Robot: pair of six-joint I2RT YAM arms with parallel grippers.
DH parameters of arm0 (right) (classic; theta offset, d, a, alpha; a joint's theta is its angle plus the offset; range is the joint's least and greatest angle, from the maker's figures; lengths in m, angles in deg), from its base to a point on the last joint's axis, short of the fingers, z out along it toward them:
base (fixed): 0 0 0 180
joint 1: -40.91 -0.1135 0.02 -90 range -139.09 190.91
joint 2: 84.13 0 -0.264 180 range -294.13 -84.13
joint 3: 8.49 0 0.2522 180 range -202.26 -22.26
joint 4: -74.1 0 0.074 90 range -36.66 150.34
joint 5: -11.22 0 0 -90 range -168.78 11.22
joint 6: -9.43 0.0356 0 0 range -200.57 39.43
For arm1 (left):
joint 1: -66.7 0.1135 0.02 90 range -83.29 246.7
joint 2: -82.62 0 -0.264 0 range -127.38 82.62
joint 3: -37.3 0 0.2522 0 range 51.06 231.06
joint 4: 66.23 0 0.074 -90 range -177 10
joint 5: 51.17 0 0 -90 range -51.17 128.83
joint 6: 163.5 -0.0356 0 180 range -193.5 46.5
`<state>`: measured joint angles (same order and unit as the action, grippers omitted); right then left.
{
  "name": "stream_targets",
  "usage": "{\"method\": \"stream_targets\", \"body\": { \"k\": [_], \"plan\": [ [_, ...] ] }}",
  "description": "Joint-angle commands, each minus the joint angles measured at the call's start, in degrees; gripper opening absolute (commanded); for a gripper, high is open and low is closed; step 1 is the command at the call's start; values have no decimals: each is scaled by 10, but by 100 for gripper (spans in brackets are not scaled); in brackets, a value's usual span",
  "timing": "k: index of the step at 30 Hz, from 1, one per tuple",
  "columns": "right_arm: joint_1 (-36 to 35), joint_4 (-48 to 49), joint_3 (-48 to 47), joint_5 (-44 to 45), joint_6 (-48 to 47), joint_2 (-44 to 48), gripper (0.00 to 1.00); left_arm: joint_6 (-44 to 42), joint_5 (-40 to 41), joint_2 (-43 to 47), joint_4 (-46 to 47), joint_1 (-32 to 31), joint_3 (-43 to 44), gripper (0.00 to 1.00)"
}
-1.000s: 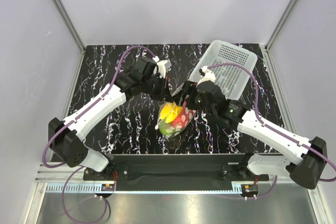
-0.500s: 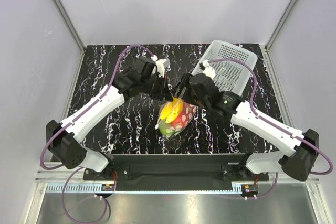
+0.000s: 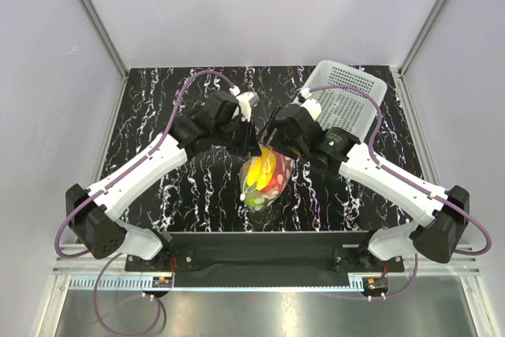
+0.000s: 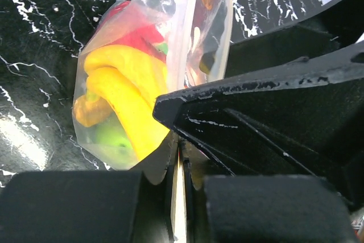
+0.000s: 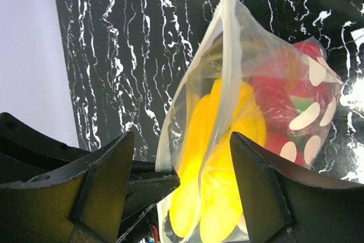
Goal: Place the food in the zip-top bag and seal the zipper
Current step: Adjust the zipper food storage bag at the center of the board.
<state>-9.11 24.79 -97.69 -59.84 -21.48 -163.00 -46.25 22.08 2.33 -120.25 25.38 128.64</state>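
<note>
While left tool [image 4: 173, 160] pinches zip-top bag [image 4: 128, 81] edge, right tool [image 5: 182, 166] spread — astride it.

zip-top bag [image 3: 264, 183] mouth hidden from above; green fruit [image 4: 111, 136] mostly behind banana [image 4: 128, 83]

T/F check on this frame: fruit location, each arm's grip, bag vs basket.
1. The yellow banana bunch is inside the zip-top bag. True.
2. The right fingers are clamped shut on the bag. False: they stand wide apart, with the bag's mouth edge between them.
3. The left fingers are closed on a thin edge of the bag. True.
4. The bag is inside the white perforated basket. False: it is over the middle of the black marbled table, between the two arms, apart from the basket at the far right.
</note>
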Motion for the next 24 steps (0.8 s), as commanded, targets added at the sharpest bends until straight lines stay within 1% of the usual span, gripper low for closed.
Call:
{"method": "stream_targets", "body": {
  "k": [1,5,6,7,12,15,16,20,23,24],
  "plan": [
    [0,-8,-13,-12,8,-4,74,-4,18,9,45,-10,0,10],
    [-1,-5,-7,-10,5,-1,68,-4,15,-2,50,-22,6,11],
    [-1,-5,-8,-10,5,-1,65,-4,15,-3,50,-24,6,11],
    [0,-6,-8,-10,3,-3,63,-5,15,-4,50,-27,7,11],
    [0,-8,-13,-9,1,-9,57,-14,10,4,48,-39,10,20],
    [-1,-5,-13,-12,-1,-9,51,-15,4,4,52,-41,7,26],
    [0,-6,-12,-14,-1,-10,49,-15,1,3,53,-42,6,26],
    [0,-6,-9,-17,-2,-10,31,-14,-3,-1,55,-42,6,31],
    [-1,-7,-8,-15,-6,-9,24,-19,1,4,50,-43,10,34],
    [-1,-7,-8,-16,-6,-9,20,-22,7,6,46,-43,12,35]
  ]
}}
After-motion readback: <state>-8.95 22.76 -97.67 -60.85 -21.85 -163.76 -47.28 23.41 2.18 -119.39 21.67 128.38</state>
